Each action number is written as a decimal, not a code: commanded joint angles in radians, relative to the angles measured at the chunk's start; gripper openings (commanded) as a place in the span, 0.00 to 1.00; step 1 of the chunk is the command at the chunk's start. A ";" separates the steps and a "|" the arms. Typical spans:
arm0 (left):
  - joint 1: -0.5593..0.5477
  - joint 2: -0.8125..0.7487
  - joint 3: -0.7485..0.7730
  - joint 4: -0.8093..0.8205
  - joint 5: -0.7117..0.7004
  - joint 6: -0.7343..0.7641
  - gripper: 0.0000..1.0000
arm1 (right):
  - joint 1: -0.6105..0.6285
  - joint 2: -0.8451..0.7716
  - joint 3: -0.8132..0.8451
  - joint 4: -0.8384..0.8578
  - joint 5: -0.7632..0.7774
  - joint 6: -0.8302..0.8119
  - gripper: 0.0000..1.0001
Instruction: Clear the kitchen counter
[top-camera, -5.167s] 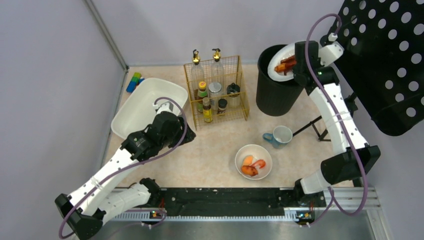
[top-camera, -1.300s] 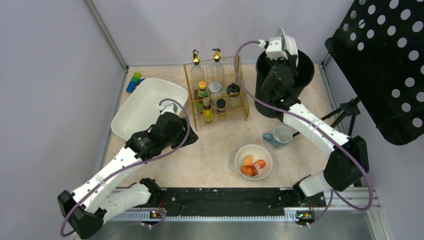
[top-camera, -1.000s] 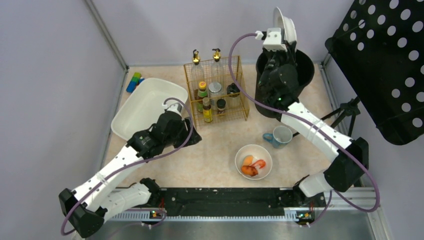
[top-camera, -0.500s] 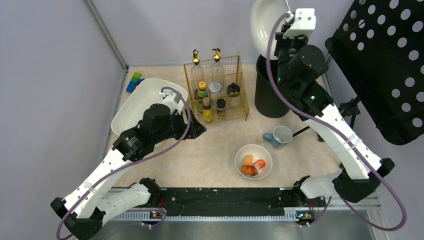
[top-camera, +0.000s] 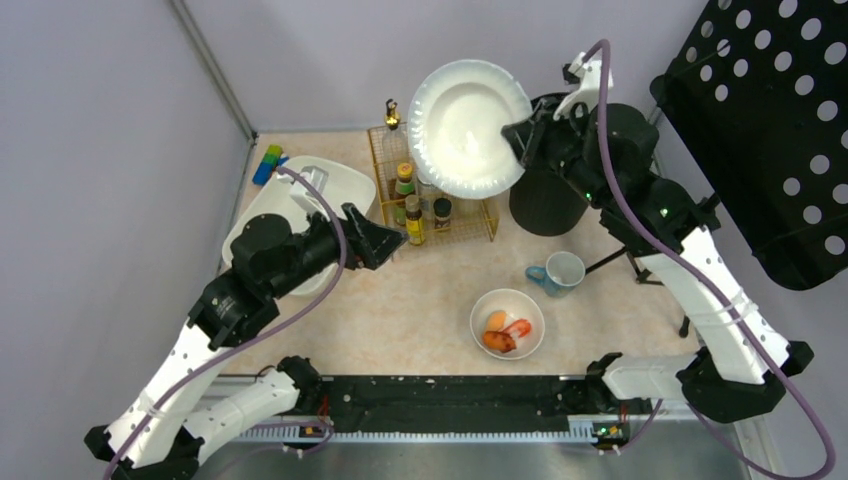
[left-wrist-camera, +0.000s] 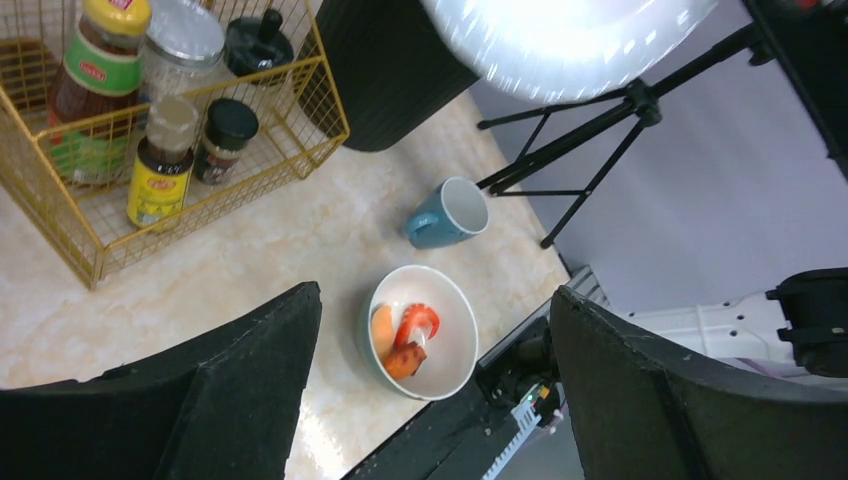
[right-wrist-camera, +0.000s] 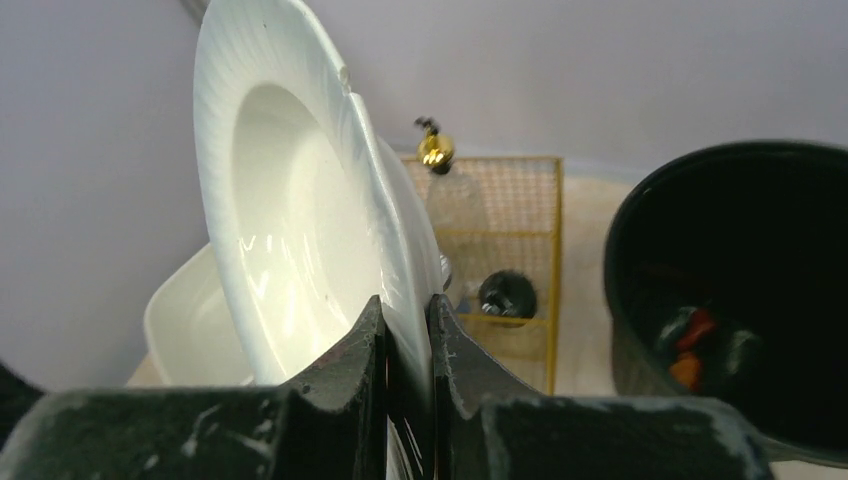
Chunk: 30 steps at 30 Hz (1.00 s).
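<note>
Pinching the rim of the white plate (top-camera: 465, 125) between the two fingers of my right gripper (top-camera: 520, 135), I hold it tilted on edge in the air. It is over the gold wire rack (top-camera: 440, 215) at the far edge of the kitchen counter (top-camera: 420, 310), beside the black bin (top-camera: 545, 200). My wrist view shows red and orange scraps inside the bin. My left gripper (top-camera: 375, 240) hangs with its fingers spread wide and nothing between them, just beside the white tub (top-camera: 262, 215) at the counter's left edge. Near the front edge sits a bowl (top-camera: 507, 323) of orange and red food. A blue mug (top-camera: 560, 270) stands apart from it, toward the right edge.
</note>
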 joint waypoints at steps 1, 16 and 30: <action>-0.001 -0.043 -0.023 0.180 0.027 -0.005 0.89 | 0.007 -0.075 -0.019 0.087 -0.235 0.177 0.00; -0.001 -0.056 -0.043 0.249 0.031 -0.060 0.88 | 0.007 -0.158 -0.141 0.197 -0.513 0.305 0.00; -0.001 -0.013 -0.003 0.269 0.019 -0.071 0.84 | 0.016 -0.150 -0.194 0.241 -0.592 0.339 0.00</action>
